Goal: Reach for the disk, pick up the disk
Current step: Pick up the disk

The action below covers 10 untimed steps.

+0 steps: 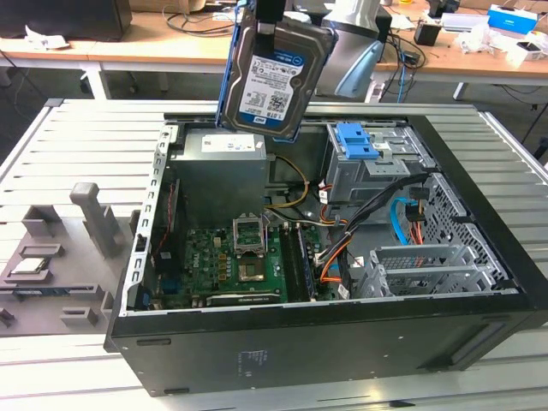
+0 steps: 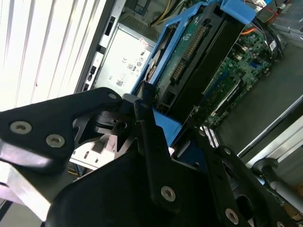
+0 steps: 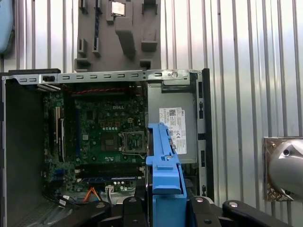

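- Disk (image 1: pixel 276 73) is seen hanging in the air in the exterior view, label side to the camera, tilted, with a blue rail along its edge.
- It is held above the back part of the open computer case (image 1: pixel 342 342), over the grey power supply (image 1: pixel 218 171), and touches nothing below it.
- The end effector (image 1: pixel 269 19) is clenched on the disk from above; in both wrist views the black fingers (image 3: pixel 199 210) are pressed against the blue rails on either side.
- In the second wrist view the green circuit underside of the disk (image 2: pixel 189 52) is shown between the rails.
- Inside the case, a green motherboard (image 1: pixel 231 265) lies below the power supply, and a blue latch piece (image 1: pixel 355 141) sits on the metal cage toward the exterior view's right.
- The case rests on a slatted metal worktop (image 1: pixel 86 145).
- A grey holder (image 1: pixel 86 223) with a small square chip (image 1: pixel 30 264) lies beside the case, on the exterior view's left.
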Available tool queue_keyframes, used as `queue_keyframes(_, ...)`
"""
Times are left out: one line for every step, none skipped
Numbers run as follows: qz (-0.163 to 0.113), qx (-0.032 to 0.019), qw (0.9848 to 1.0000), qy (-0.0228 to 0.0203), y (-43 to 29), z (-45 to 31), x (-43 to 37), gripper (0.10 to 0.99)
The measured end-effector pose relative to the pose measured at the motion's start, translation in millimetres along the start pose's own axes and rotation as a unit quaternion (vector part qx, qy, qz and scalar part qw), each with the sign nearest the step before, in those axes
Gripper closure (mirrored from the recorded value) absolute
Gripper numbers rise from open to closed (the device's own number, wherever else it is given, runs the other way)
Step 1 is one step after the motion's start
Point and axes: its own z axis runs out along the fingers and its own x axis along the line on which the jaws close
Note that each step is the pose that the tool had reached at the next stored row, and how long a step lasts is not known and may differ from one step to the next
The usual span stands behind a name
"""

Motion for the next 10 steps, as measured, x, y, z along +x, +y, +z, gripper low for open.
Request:
queue_keyframes(0.000,0.0000,1.0000,0.0000,0.0,0.0,1.3,0.714)
queue_keyframes(0.000,0.0000,1.0000,0.0000,-0.1,0.0,3.0,0.714)
queue_keyframes(0.000,0.0000,1.0000,0.0000,-0.1,0.0,5.0,0.714)
queue_keyframes(0.000,0.0000,1.0000,0.0000,-0.1,0.0,6.7,0.714)
queue_keyframes(0.000,0.0000,1.0000,0.0000,-0.2,0.0,8.8,0.714)
queue_keyframes(0.000,0.0000,1.0000,0.0000,-0.3,0.0,10.6,0.714)
queue_keyframes(0.000,0.0000,1.0000,0.0000,-0.3,0.1,12.6,0.714)
queue_keyframes(0.000,0.0000,1.0000,0.0000,-0.3,0.1,14.8,0.714)
queue_keyframes(0.000,0.0000,1.0000,0.0000,-0.4,0.1,16.6,0.714)
queue_keyframes(0.000,0.0000,1.0000,0.0000,-0.5,0.1,19.8,0.714)
